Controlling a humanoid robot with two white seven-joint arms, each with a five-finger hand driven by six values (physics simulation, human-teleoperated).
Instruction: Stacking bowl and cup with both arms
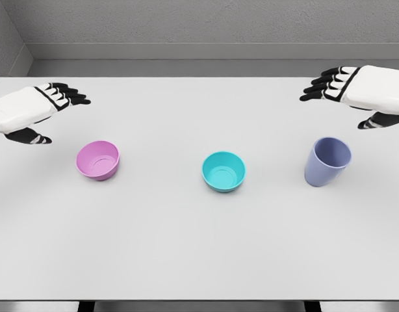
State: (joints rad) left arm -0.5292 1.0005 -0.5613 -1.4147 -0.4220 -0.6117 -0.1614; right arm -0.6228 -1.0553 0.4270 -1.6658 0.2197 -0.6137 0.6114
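We have the white worktop (199,260) filling the view, all three vessels upright on it in a loose row and well apart from each other. Both arms sit high and wide, nothing grasped: left hand (47,107) at the far left edge, fingers spread and extended, thumb hanging below; right hand (355,91) at the far right, same relaxed spread pose, hovering behind and above the cup. Blue-grey cup (327,161) is on the right, mouth up. Teal bowl (223,171) sits mid-worktop, pink bowl (98,160) on the left, just in front of the left hand's side. We'd judge stacking hasn't started. Risks from here: the cup is tall and narrow-based, so a sideways finger brush on approach could tip it; bowl walls are shallow and flared, so a pinch on the rim may slip or flip the bowl (rim grasp looks like the only option). Both arms converging on the teal bowl could clash at centre. An off-centre release would leave the stack tilted.
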